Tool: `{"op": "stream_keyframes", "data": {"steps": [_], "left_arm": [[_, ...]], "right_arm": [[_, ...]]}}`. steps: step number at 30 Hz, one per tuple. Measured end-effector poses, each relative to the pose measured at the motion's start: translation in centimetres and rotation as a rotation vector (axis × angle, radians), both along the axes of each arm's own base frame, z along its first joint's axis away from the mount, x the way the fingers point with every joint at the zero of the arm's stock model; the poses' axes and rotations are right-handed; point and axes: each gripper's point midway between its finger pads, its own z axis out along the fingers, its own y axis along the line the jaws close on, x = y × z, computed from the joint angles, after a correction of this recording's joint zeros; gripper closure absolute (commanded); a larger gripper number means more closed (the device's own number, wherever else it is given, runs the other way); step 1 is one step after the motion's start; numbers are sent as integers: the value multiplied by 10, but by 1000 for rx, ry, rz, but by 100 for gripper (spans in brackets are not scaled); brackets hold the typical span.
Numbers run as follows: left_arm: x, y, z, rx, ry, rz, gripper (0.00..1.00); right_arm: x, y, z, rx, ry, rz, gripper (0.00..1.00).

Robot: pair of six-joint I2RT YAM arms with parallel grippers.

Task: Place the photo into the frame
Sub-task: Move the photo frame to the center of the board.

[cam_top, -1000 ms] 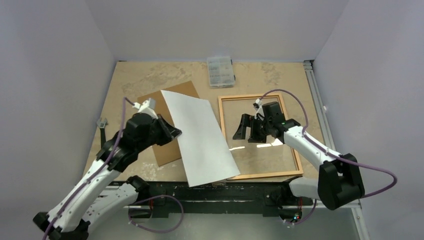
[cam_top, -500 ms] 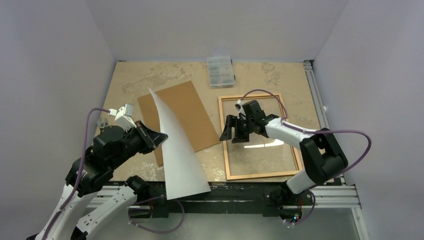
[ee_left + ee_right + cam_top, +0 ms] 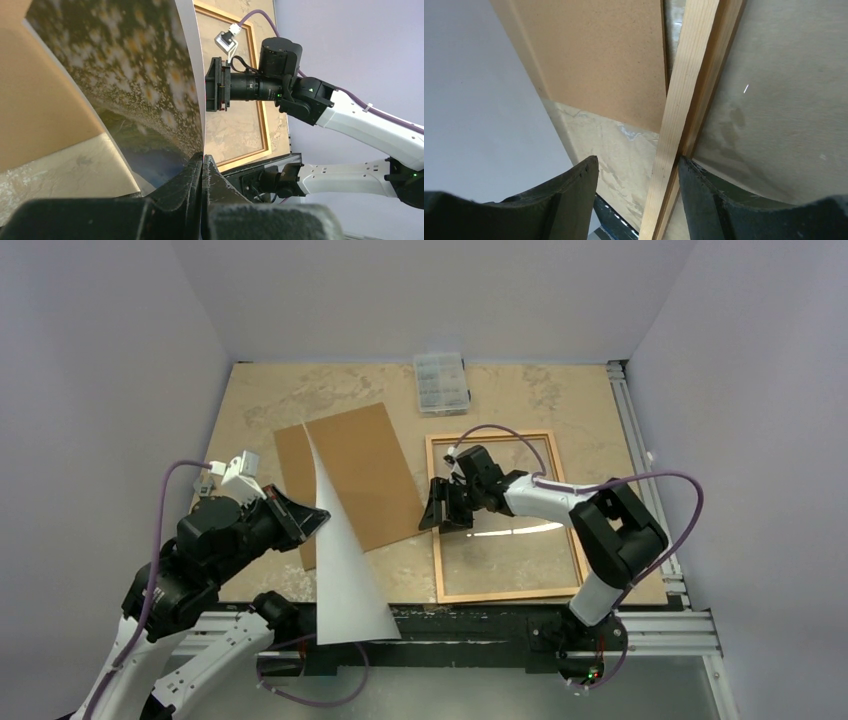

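Photo [image 3: 345,560] is held on edge above the near left of the table [image 3: 255,405], bowed, with its white back facing right and its printed side facing the left wrist camera. Left gripper [image 3: 303,519] has its fingers pressed together on the photo's white border, pinching it. Frame [image 3: 510,594] lies flat on the table, right of centre. Right gripper [image 3: 441,508] sits at the frame's left rail with fingers [image 3: 574,195] spread, the rail between them and not clamped. Brown backing board [image 3: 360,470] lies flat just beside that rail. Clear compartment box [image 3: 440,382] sits at the far edge.
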Motion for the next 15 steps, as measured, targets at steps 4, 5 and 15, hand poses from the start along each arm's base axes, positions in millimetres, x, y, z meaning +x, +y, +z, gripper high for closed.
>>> {"op": "stream_keyframes", "data": {"steps": [4,5,15], "left_arm": [[-1,0,2,0,-5,-1,100],[-1,1,3,-1,-8,-2,100],[-5,2,12,-20,-34,-13,100]], "right_arm": [[-7,20,0,7,4,39,42],[-9,24,1,9,5,48,42],[-16,52,5,40,10,73,33]]}}
